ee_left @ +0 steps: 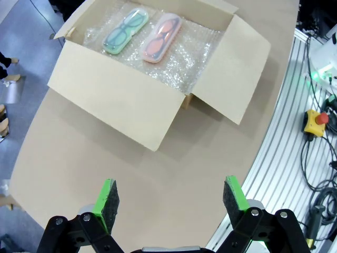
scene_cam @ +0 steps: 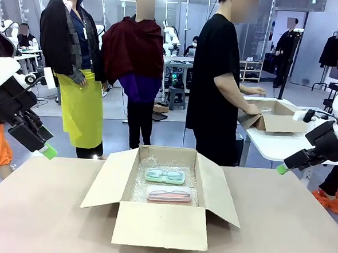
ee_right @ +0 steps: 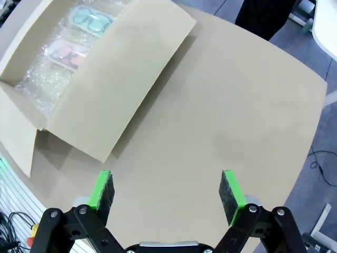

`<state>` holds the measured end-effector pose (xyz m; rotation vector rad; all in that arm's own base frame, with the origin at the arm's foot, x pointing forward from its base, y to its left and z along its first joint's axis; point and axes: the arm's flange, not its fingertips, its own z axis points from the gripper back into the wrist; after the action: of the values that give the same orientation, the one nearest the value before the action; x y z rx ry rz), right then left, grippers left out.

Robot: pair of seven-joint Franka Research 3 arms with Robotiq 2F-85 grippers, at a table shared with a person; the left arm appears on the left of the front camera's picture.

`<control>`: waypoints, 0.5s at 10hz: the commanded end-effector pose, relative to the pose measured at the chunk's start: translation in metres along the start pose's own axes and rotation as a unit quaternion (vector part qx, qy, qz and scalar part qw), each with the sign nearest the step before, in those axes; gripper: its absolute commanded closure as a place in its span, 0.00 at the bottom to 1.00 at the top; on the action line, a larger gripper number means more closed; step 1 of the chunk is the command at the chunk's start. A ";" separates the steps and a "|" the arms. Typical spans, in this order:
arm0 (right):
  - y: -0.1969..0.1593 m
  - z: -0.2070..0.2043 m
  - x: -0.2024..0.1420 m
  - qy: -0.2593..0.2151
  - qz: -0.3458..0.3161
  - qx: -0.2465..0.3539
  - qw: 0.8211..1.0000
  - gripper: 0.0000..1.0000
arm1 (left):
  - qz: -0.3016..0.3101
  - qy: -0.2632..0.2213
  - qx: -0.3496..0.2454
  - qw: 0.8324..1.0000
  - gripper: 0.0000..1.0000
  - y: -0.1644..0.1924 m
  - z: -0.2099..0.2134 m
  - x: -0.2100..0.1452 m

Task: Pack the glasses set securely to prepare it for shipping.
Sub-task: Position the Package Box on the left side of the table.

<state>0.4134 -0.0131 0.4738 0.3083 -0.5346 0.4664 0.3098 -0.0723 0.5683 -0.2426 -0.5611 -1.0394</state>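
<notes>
Folding the flaps [scene_cam: 160, 224] now looks risky: the mint green case [scene_cam: 164, 175] and the pale pink case [scene_cam: 169, 193] lie just beside each other, uncovered, on crinkly bubble wrap [scene_cam: 138, 185] in the bottom of the open cardboard box [scene_cam: 167, 155]. Nothing cushions them from above, so they could rattle together. A one-sided push might also skid the light box over the smooth brown table [scene_cam: 37, 210]. Both cases are glossy, translucent rounded rectangles with spectacles visible inside. The left gripper [ee_left: 168, 184] and right gripper [ee_right: 166, 179] hover over the table, jaws wide apart, empty.
</notes>
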 end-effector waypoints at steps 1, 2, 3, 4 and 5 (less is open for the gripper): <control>0.001 0.001 0.000 -0.002 0.000 -0.001 1.000 0.00 | -0.009 -0.003 -0.008 1.000 0.00 0.001 0.002 -0.002; 0.001 0.001 0.000 -0.002 0.000 -0.001 1.000 0.00 | -0.009 -0.003 -0.008 1.000 0.00 0.001 0.002 -0.002; 0.001 0.001 0.000 -0.002 0.000 -0.001 1.000 0.00 | -0.009 -0.003 -0.008 1.000 0.00 0.001 0.002 -0.002; 0.001 0.001 0.000 -0.002 0.000 -0.001 1.000 0.00 | -0.009 -0.003 -0.008 1.000 0.00 0.001 0.002 -0.002; 0.001 0.001 0.000 -0.002 0.000 -0.001 1.000 0.00 | -0.009 -0.003 -0.008 1.000 0.00 0.001 0.002 -0.002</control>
<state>0.4134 -0.0137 0.4737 0.3099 -0.5349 0.4653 0.3098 -0.0723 0.5683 -0.2426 -0.5611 -1.0394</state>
